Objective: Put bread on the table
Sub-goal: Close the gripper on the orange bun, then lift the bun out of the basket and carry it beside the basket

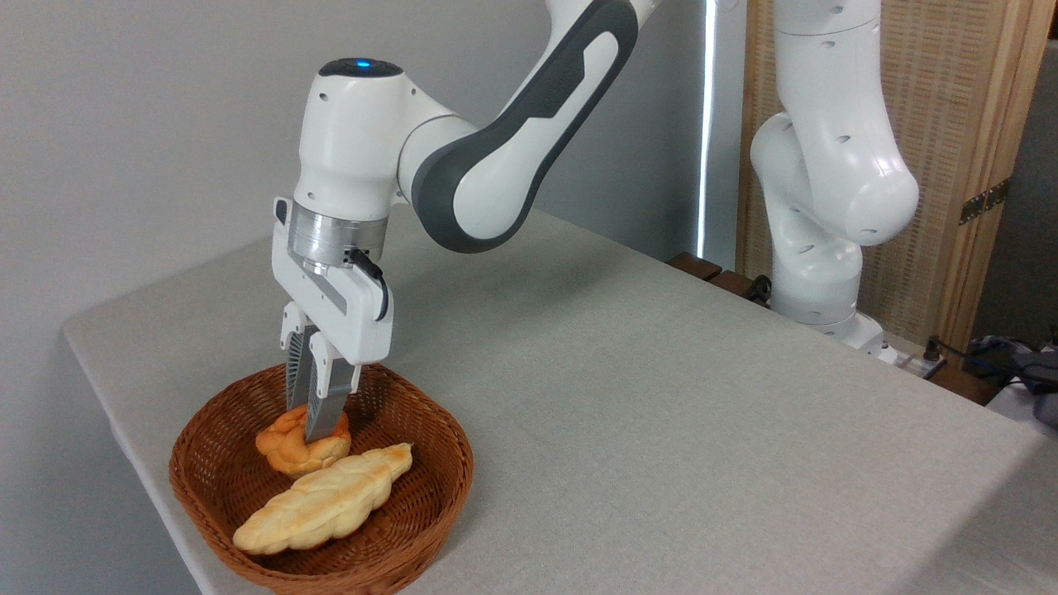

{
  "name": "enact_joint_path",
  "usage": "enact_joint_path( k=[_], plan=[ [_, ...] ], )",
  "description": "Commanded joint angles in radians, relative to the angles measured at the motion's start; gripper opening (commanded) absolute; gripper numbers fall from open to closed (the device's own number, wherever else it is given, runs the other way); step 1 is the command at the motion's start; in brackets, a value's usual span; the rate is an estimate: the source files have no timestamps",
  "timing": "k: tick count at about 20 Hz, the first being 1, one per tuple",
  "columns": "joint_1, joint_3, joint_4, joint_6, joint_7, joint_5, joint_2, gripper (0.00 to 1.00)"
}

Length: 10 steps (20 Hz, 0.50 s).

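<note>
The bread (291, 450), a small golden-orange knobbly bun, lies inside the brown wicker basket (211, 496) at the table's front left. My gripper (307, 423) points down at a slant into the basket with its fingers (324, 405) close together, pinching the top of the bun. The front finger hides the bun's middle. The bun looks to be still resting on the basket floor. The table (628, 413) with its light grey cover spreads out to the right of the basket.
A long pale braided loaf (326, 500) lies in the basket just in front of the bun, touching it. The arm's white base (818, 273) stands at the table's far right edge. A wooden screen (950, 124) rises behind it.
</note>
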<state>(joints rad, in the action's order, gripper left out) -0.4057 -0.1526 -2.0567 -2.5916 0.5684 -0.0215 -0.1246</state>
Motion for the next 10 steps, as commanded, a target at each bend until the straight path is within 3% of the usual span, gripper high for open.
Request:
enact_joint_path(
  k=[1,5,10],
  plan=[
    [0.001,-0.007,0.000,-0.009,-0.007,-0.005,0.037,0.33],
    [0.004,-0.008,0.000,-0.001,-0.012,-0.008,0.068,0.33],
    [0.019,-0.019,0.000,0.155,-0.012,-0.009,0.161,0.35]
  ],
)
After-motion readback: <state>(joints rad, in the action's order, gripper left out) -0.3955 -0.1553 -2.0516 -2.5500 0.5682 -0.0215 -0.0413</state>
